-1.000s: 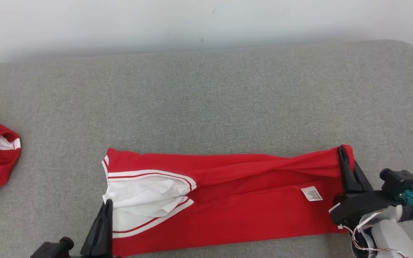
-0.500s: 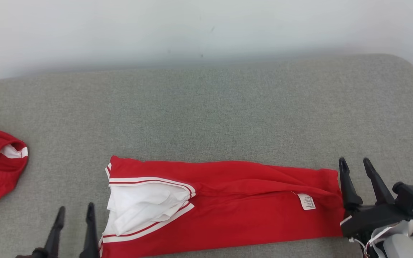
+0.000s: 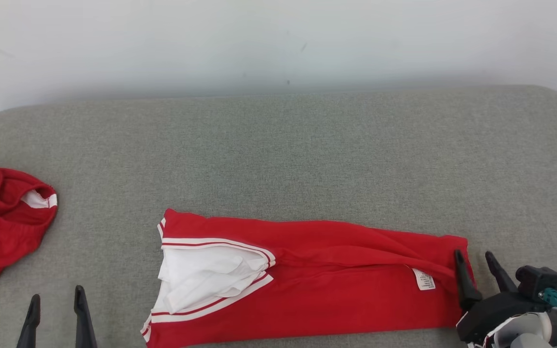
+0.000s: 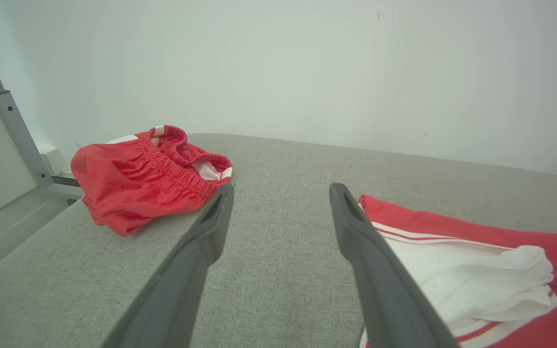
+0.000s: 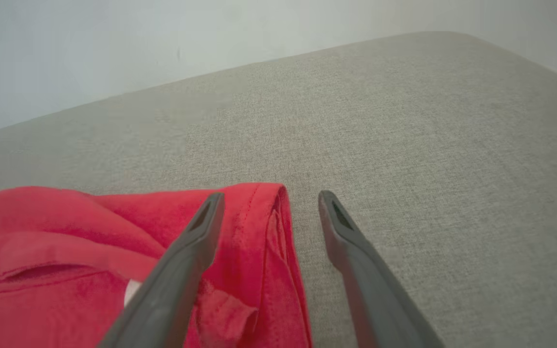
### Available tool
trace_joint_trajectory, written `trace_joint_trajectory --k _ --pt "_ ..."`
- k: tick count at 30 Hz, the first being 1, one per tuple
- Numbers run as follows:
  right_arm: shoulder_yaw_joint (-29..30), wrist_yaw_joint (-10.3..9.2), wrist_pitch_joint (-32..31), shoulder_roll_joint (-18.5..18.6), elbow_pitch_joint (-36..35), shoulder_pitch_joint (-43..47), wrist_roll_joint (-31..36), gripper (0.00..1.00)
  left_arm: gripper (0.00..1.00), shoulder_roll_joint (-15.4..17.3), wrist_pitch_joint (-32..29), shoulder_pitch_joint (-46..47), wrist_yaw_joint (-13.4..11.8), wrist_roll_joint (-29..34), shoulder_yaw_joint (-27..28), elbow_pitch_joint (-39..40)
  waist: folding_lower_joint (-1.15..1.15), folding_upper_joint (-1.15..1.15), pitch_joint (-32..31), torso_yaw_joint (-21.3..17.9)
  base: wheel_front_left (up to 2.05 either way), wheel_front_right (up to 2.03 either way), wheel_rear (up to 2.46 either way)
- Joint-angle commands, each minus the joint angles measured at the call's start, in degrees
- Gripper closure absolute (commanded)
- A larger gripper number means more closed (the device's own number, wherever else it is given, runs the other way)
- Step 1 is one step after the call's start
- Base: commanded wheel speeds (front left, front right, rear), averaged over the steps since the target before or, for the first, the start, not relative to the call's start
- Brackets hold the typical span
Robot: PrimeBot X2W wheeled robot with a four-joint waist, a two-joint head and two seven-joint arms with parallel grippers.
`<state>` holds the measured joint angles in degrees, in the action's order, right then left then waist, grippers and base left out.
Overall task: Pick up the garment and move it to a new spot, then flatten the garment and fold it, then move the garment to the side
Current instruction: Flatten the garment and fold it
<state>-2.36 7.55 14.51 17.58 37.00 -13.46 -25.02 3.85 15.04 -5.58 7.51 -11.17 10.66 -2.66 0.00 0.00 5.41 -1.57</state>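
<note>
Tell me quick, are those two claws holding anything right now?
Left gripper: open, holding nothing, beside the red garment at its white-striped end.
Right gripper: open, holding nothing, at the garment's other end.

I see the garment (image 3: 336,299) in red, with a white panel (image 3: 201,275) edged by red-and-white stripes (image 3: 211,240) and a small white label (image 3: 424,279). The crumpled cloth (image 3: 3,232) on the left is red with white trim. The table (image 3: 278,154) is flecked grey, the wall (image 3: 278,38) off-white.
</note>
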Motion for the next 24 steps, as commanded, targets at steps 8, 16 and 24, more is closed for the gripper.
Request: trace_joint_trajectory --k 8,16,24 --pt "-1.2 -0.14 -2.2 -1.5 8.0 -2.8 -0.1 0.0 0.0 -0.6 0.2 -0.8 -0.1 2.9 0.3 -1.1 0.0 0.0 -0.3 1.1 0.0 0.0 0.0" --pt "-3.9 -0.14 -4.3 -1.3 10.3 -3.9 -2.6 1.0 0.0 -0.9 0.2 -1.2 -0.1 3.8 0.6 -1.8 0.0 0.0 -0.9 1.1 0.0 0.0 0.0" --pt "-1.4 -0.14 -2.9 4.3 11.3 -6.3 -4.5 1.0 0.0 -0.9 0.2 -1.7 -0.1 5.0 1.0 -2.0 0.0 0.0 -1.9 0.6 0.0 0.0 0.0"
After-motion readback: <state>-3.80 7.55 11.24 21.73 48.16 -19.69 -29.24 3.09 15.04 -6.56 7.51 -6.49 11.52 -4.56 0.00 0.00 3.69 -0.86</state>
